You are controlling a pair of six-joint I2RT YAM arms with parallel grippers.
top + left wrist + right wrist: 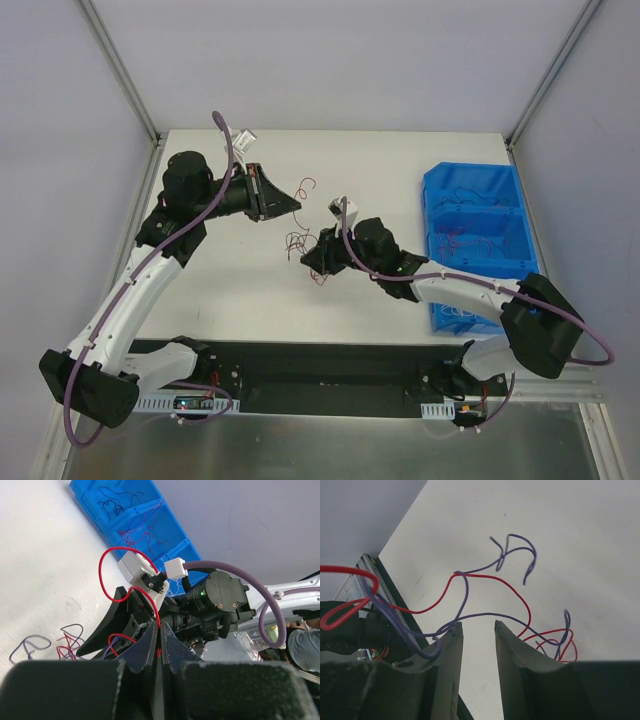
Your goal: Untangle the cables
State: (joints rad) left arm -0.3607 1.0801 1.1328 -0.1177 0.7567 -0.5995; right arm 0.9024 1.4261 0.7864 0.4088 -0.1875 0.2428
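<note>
Plain white table (230, 300), nothing fancy. A small tangle of red and purple cables (552, 642) hangs from the left gripper, just past the tips of the right gripper (477, 626) fingers (520, 665) and a bit off to one side. The blue bin (470, 170) sits on the table, well apart, back behind those fingers alongside the arm.

Robotics lab, white-panelled enclosure (330, 60), blue parts bin (475, 211)

Bright, even light; soft shadows; left claw (159, 630) blurred near lens.
</note>
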